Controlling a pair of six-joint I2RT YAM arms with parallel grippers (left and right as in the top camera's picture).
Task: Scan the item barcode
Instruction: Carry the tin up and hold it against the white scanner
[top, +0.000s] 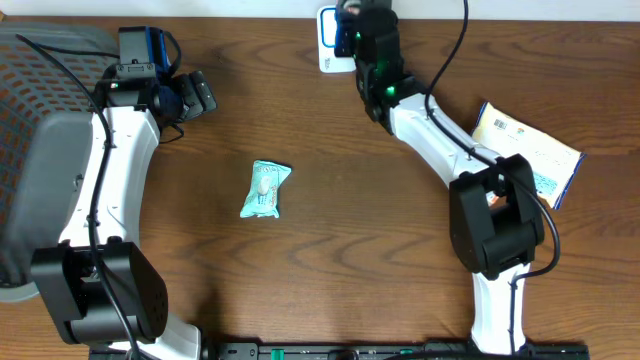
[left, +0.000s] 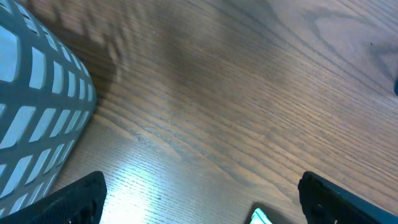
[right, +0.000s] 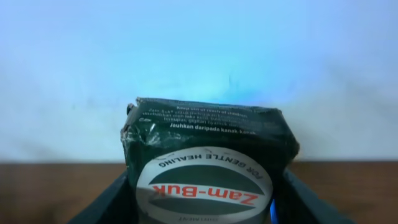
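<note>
so the right gripper (right: 205, 193) is clamped on the dark green Zam-Buk pack (right: 208, 143), one finger on each side of it. The label reads upside down in the wrist view and the pack faces a pale surface with a bluish glow on it. From overhead that arm is stretched out to the far edge of the table (top: 300, 260), claw sitting right over a small white device (top: 326, 48) with a blue mark. Left gripper (top: 200, 95) is wide open with nothing in it, hanging over bare wood near the grey mesh basket (top: 30, 110). A teal packet (top: 265, 188) lies mid-table, well apart from both claws, and a white printed box (top: 530, 150) lies off by the right arm
</note>
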